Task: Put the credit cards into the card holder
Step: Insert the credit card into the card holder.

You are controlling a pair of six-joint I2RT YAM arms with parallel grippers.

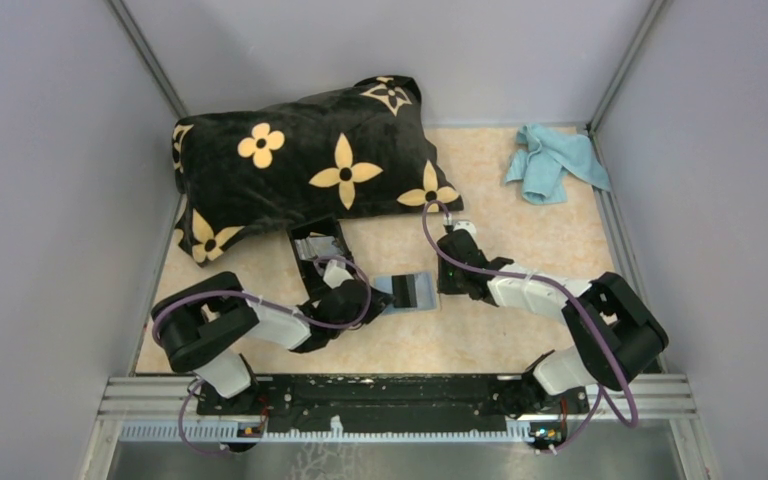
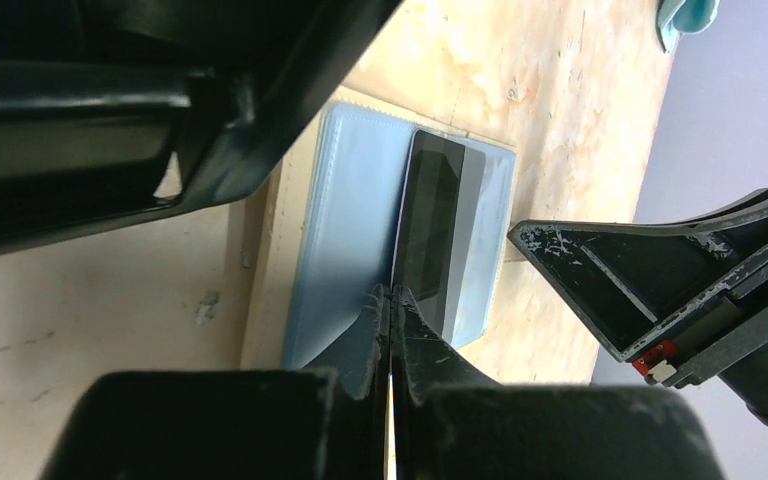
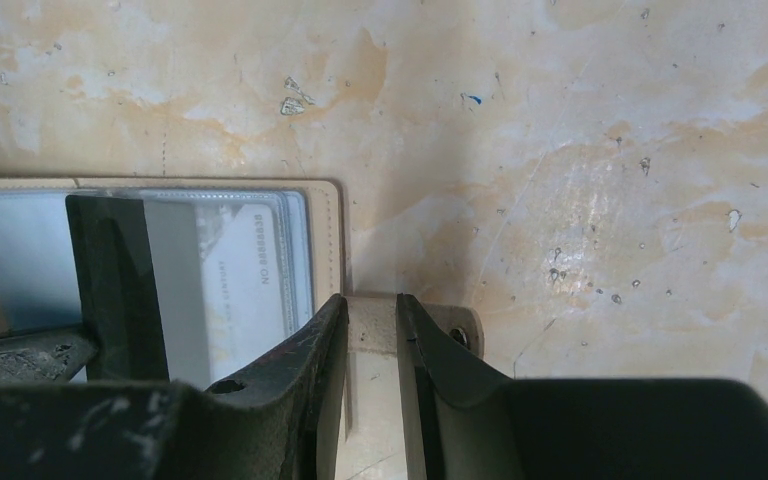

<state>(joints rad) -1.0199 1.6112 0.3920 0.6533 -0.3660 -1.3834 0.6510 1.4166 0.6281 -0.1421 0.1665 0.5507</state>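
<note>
A grey credit card with a dark stripe (image 2: pixel 440 230) is pinched edge-on in my shut left gripper (image 2: pixel 392 292). Its far end lies over a clear pocket of a beige-edged wallet (image 1: pixel 410 292) on the table; I cannot tell if it is inside the pocket. A pale card (image 3: pixel 255 290) sits in that pocket. My right gripper (image 3: pixel 371 310) is part open at the wallet's beige snap tab (image 3: pixel 371 335) at its right edge. The black card holder (image 1: pixel 317 252) with grey slots lies open behind my left gripper (image 1: pixel 372 298), just in front of the pillow.
A big black pillow with yellow flowers (image 1: pixel 310 165) fills the back left. A light blue cloth (image 1: pixel 552 160) lies at the back right corner. Grey walls close the table on three sides. The right gripper's fingers (image 2: pixel 660 290) reach in close beside the wallet.
</note>
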